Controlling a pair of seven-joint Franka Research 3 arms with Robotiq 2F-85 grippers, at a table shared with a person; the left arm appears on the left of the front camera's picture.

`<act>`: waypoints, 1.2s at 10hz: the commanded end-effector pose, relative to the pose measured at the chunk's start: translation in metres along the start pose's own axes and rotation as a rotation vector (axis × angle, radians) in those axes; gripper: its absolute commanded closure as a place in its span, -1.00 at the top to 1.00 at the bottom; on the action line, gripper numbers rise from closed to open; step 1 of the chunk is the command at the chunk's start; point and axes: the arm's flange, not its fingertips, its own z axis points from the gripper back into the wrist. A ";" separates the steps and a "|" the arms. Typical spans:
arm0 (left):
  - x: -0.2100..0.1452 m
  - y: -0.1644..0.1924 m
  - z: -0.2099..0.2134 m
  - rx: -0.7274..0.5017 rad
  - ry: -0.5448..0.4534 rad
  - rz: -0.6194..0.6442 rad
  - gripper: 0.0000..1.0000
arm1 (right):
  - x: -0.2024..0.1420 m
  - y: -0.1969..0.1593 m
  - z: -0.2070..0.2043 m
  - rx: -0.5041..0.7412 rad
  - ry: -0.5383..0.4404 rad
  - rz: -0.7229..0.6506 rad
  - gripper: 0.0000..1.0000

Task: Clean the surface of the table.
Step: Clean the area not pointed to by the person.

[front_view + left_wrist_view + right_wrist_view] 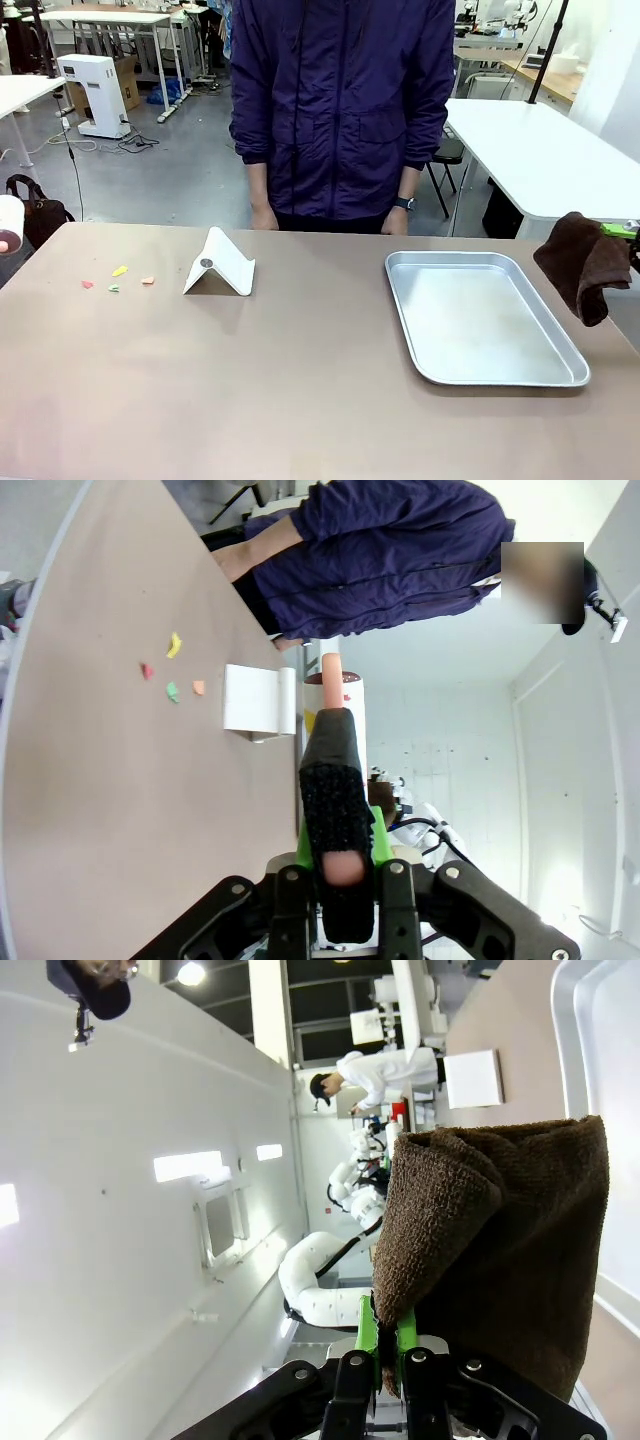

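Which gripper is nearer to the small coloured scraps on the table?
Left. The left gripper, holding a lint roller, sits by the table's left end, the side where the scraps lie. The right gripper, holding a brown cloth, is at the far right end, beyond the metal tray.

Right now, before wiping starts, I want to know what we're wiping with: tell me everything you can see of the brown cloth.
The brown cloth is dark, nubby, terry-like fabric, bunched and hanging limp from the right gripper, whose green pads are shut on one edge. It hangs in the air at the table's right end, beside the metal tray, apparently touching neither.
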 end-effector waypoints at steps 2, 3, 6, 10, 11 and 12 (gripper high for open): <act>-0.007 -0.009 -0.028 0.189 0.000 -0.045 -0.56 | 0.002 0.006 0.000 0.000 0.009 -0.002 -0.85; -0.001 -0.008 -0.040 0.258 -0.004 -0.033 -0.56 | 0.002 0.006 0.000 0.000 0.009 -0.002 -0.85; 0.013 0.001 -0.074 0.388 -0.010 0.041 -0.56 | 0.002 0.006 0.000 0.000 0.009 -0.002 -0.85; 0.016 0.018 -0.095 0.486 -0.008 0.055 -0.56 | 0.002 0.006 0.000 0.000 0.009 -0.002 -0.85; 0.019 0.020 -0.098 0.500 -0.012 0.056 -0.56 | 0.002 0.006 0.000 0.000 0.009 -0.002 -0.85; 0.019 0.022 -0.098 0.506 -0.019 0.056 -0.56 | 0.002 0.006 0.000 0.000 0.009 -0.002 -0.85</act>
